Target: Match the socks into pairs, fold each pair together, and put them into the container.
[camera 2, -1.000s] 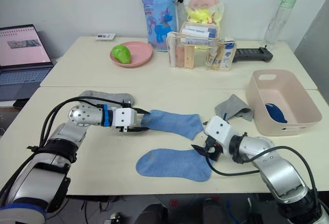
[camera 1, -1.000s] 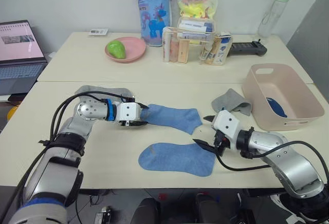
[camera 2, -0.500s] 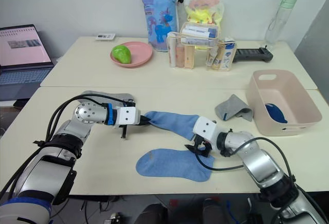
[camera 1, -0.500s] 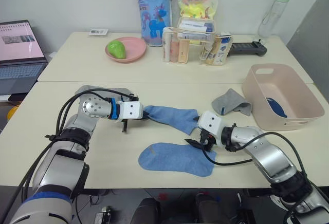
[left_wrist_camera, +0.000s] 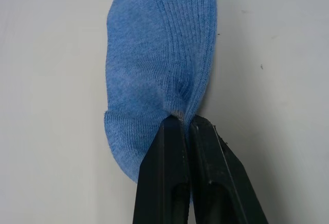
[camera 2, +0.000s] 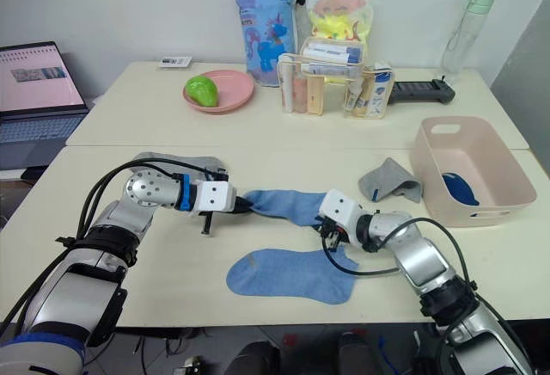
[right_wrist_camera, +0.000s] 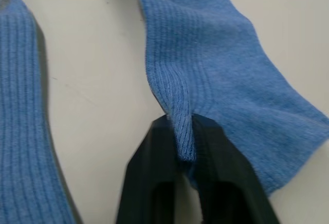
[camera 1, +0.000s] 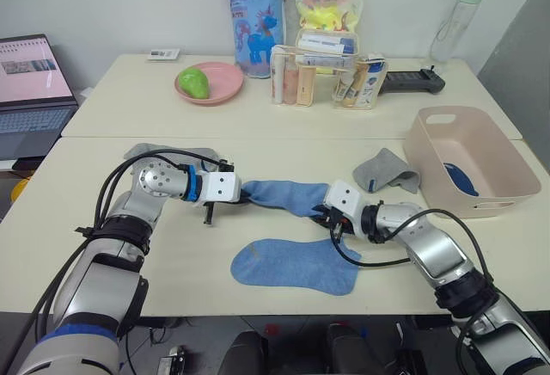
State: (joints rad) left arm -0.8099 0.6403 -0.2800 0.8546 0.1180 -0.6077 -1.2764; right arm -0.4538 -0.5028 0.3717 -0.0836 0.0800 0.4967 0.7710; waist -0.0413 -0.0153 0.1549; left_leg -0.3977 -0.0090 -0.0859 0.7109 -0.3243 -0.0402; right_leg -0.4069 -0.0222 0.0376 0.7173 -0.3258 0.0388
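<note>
Both pincers are clamped on the far blue sock [camera 1: 284, 195], left pincer [camera 1: 238, 194] on one end, right pincer [camera 1: 327, 212] on the other, probably to carry it onto its mate [camera 1: 296, 265] lying nearer. The tub [camera 1: 507, 187] waits at the bench's right edge.

Lt-blue sock [camera 1: 279, 195] stretched, probably lifted.

Near table: bare top lay open at the front left corner [camera 1: 129, 263]. Mid-table was barred by a light blue sock [camera 1: 284, 196] pinched at either end between the left gripper [camera 1: 240, 196] and right gripper [camera 1: 327, 214]. A second light blue sock [camera 1: 296, 264] lay before it. Container [camera 1: 507, 207] blocked the right edge; a grey sock [camera 1: 384, 171] lay beside it.
</note>
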